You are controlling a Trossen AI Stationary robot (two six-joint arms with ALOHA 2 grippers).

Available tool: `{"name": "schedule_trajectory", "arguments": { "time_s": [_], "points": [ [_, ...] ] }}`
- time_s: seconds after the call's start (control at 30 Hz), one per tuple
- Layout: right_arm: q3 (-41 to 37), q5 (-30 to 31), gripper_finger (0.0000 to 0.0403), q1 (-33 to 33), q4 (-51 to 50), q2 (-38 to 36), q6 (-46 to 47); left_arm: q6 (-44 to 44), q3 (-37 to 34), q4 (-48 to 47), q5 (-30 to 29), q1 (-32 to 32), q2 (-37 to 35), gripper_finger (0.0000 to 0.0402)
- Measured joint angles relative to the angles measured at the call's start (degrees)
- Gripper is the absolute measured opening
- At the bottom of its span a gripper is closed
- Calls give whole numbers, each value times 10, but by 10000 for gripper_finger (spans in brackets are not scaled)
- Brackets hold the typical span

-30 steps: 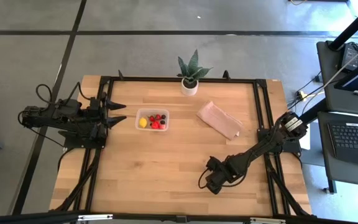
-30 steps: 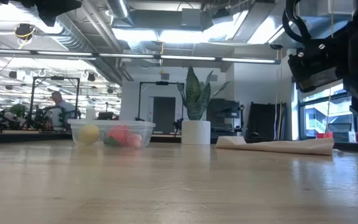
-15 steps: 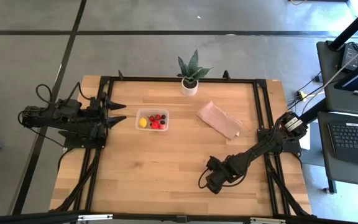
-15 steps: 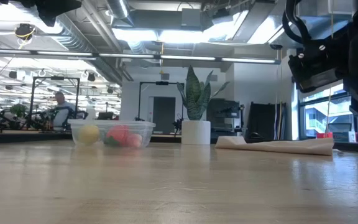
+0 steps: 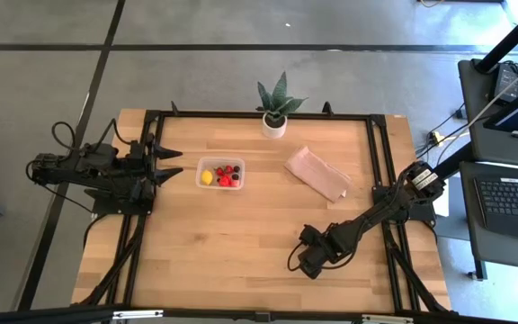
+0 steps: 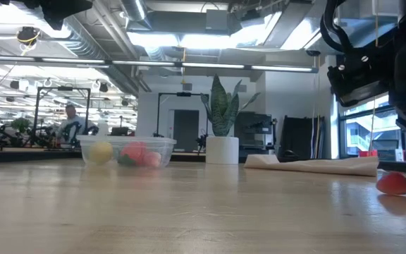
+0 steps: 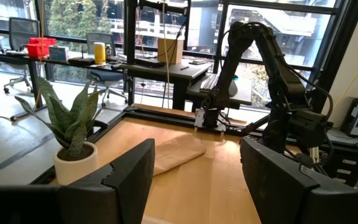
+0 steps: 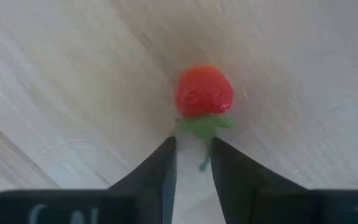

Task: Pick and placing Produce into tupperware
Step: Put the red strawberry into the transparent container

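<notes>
Right wrist view puts a red strawberry [image 8: 204,92] directly ahead of my right claw [image 8: 191,160], lying on the bare worktop [image 8: 73,81] with its green leafy end pointing back at the fingertips. The claw is parted only narrowly, the stem seems to sit in the gap, and it grips nothing. I judge the step in hand to be the pickup of this berry. To do it well I would spread the fingers wider than the red body, ease forward until they bracket its middle, not the leaves, then close gently so it does not squirt away on the smooth wood.

From above, that claw [image 5: 311,262] hangs low over the front right part of the worktop. The container [image 5: 220,173] sits well apart, toward the back and left of centre, already holding a yellow piece and several red and dark ones. A tan folded sheet [image 5: 317,173] lies to its right, a potted plant [image 5: 274,106] behind. My left claw [image 5: 171,162] waits just beside the container, half open and empty.
</notes>
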Motion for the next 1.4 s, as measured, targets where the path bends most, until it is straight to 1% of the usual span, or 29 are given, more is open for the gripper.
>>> {"name": "schedule_trajectory", "arguments": {
  "time_s": [0.17, 0.37, 0.57, 0.7, 0.77, 0.9, 1.0, 1.07, 1.13, 1.2, 1.3, 1.4],
  "points": [
    [0, 0, 74, 0, 0, 0, 0, 0, 0, 0, 0, 0, 0, 229],
    [0, -3, 12, 0, 7, 1, 0, 0, 0, 0, 0, 0, 0, 229],
    [3, -2, 5, 0, 6, 1, -1, 0, 0, 0, 0, 0, 0, 229],
    [40, 13, 3, -8, -18, 7, -43, 0, 0, 0, 0, 0, 0, 229],
    [78, 26, 2, -26, -14, 10, -82, 0, 0, 0, 0, 0, 0, 229],
    [160, 69, 2, -76, -62, 0, -183, 0, 0, 1, 0, 0, 0, 229],
    [230, 125, 2, -114, -120, -15, -267, 0, 0, 2, 0, 0, 0, 229],
    [283, 167, 1, -146, -133, -23, -331, 1, 0, 2, 0, 0, 0, 229],
    [338, 192, 1, -181, -152, -22, -400, 2, 0, 4, 0, 0, 0, 229],
    [394, 195, 1, -219, -138, -21, -465, 2, 0, 4, 0, 0, 0, 229],
    [465, 189, 1, -272, -107, -20, -524, 2, 0, 5, 0, 0, 0, 229],
    [533, 160, 0, -318, -96, -4, -571, 4, 0, 5, 0, 0, 0, 229]
  ]
}}
